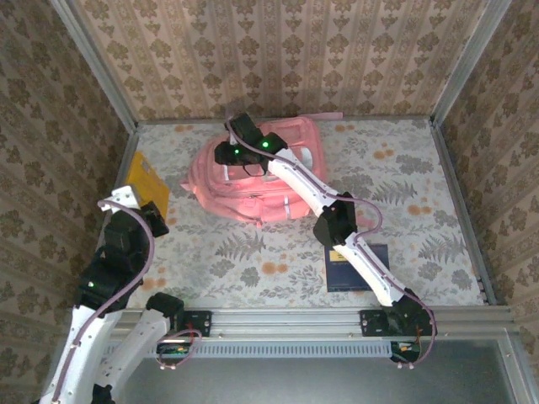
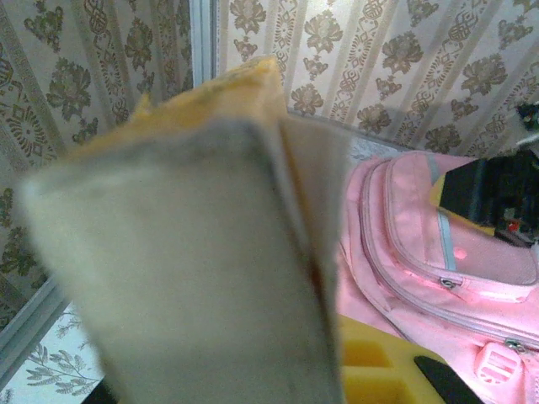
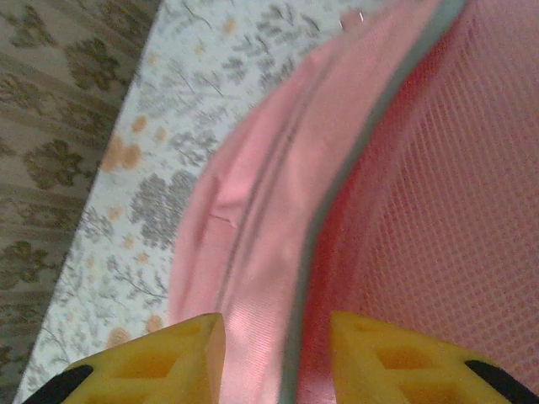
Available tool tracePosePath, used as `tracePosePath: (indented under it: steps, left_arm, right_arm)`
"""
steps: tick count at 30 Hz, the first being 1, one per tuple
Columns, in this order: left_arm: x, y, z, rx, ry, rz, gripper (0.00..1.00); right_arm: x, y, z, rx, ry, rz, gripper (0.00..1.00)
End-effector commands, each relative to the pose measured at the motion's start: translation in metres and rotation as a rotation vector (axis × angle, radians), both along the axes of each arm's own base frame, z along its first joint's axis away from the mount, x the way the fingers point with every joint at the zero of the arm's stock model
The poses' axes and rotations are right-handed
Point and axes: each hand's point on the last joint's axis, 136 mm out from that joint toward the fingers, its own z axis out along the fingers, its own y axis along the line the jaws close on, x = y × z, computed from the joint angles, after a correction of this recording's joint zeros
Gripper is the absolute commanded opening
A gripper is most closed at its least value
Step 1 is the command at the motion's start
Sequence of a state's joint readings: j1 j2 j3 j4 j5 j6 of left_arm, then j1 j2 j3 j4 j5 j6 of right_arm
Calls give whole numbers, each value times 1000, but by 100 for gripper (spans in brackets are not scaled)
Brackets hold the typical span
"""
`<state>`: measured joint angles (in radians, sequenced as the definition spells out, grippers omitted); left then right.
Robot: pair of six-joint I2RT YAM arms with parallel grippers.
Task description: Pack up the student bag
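The student bag (image 1: 265,181), a large pink backpack, lies at the back middle of the table. My right gripper (image 1: 229,153) is at its upper left corner. In the right wrist view its yellow fingers (image 3: 173,358) stand apart on either side of the bag's grey-trimmed opening rim (image 3: 337,202), with pink mesh lining to the right; the gripper (image 3: 278,337) is open. My left gripper (image 1: 152,217) is shut on a yellow-orange book (image 1: 145,181) at the left. The book (image 2: 194,252) is held with its page edges toward the left wrist camera, left of the bag (image 2: 413,252). One yellow finger (image 2: 379,362) shows beside it.
A dark blue book (image 1: 358,268) lies flat at the front right, beside the right forearm. Patterned walls close off the table at the back and on both sides. The metal rail (image 1: 337,320) with the arm bases runs along the near edge.
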<state>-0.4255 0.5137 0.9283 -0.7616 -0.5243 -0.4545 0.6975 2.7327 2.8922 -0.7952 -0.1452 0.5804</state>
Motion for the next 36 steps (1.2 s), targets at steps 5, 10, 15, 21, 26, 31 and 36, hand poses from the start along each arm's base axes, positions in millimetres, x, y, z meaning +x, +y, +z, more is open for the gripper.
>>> tracePosePath:
  steps: [5, 10, 15, 21, 26, 31, 36]
  left_arm:
    - [1, 3, 23, -12, -103, 15, 0]
    - [2, 3, 23, -10, -100, 11, 0]
    - [2, 1, 23, -13, -101, 6, 0]
    - [3, 0, 21, -10, -95, 0, 0]
    - [5, -3, 20, -10, -87, -13, 0]
    - [8, -6, 17, -12, -74, -27, 0]
    - [12, -11, 13, -10, -47, -45, 0]
  right_arm:
    - [-13, 5, -15, 15, 82, 30, 36]
    - [-20, 9, -20, 10, 98, 59, 25]
    - [-26, 17, -6, 21, 67, 94, 21]
    - [-30, 19, -1, 25, 60, 122, 21]
    - [-32, 21, -10, 22, 77, 137, 17]
    - [-40, 28, -10, 46, 98, 168, 1]
    - [-50, 23, 31, 76, 67, 205, 0]
